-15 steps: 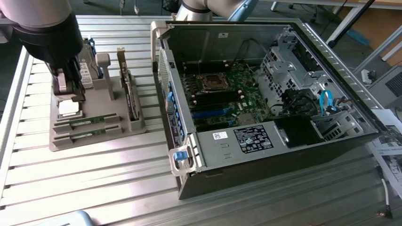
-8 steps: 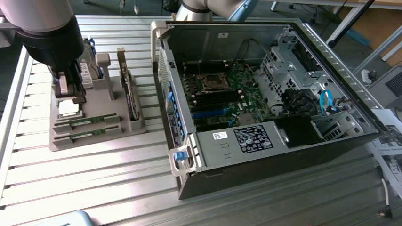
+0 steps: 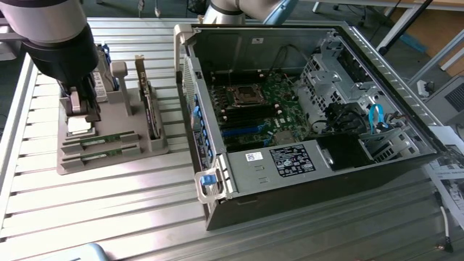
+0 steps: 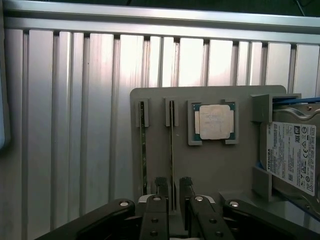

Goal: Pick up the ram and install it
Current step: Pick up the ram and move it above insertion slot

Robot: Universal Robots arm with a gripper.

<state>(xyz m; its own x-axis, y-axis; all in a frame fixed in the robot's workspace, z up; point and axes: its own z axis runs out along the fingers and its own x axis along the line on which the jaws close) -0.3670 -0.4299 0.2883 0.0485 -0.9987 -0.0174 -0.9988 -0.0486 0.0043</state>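
Fingers [image 4: 161, 187] apart, flanking the ram [image 4: 172, 150] just beside the processor chip [image 4: 215, 121], its twin [image 4: 143, 150] one slot further from that chip. Best now: stay centred on the stick, come down square, close evenly on both faces, no twisting in the holder [image 4: 215, 170]

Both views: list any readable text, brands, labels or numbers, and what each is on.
"TOSHIBA": white label on the silver hard drive; the label's other fine print and marks are too small to read.
Black sticker on the open black computer case: white print unreadable.
Small white sticker beside it: blue mark, illegible.
White sticker on the case's inner wall: blurred.
Square silver processor chip: no legible marking.
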